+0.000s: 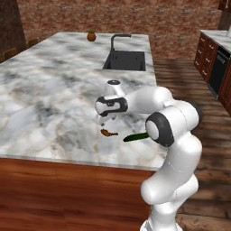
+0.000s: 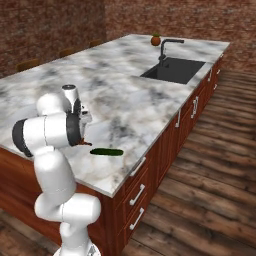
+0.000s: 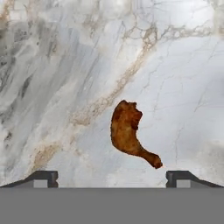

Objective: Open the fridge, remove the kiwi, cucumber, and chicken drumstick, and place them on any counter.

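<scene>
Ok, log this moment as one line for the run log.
gripper: open, above drumstick | drumstick: lying on counter, released | cucumber: on counter beside drumstick | kiwi: not seen

No text, label, brand, number or sign can be read anywhere; the marble desk (image 1: 54, 90) is plain veined stone; the robot's white casing bears no lettering.
</scene>
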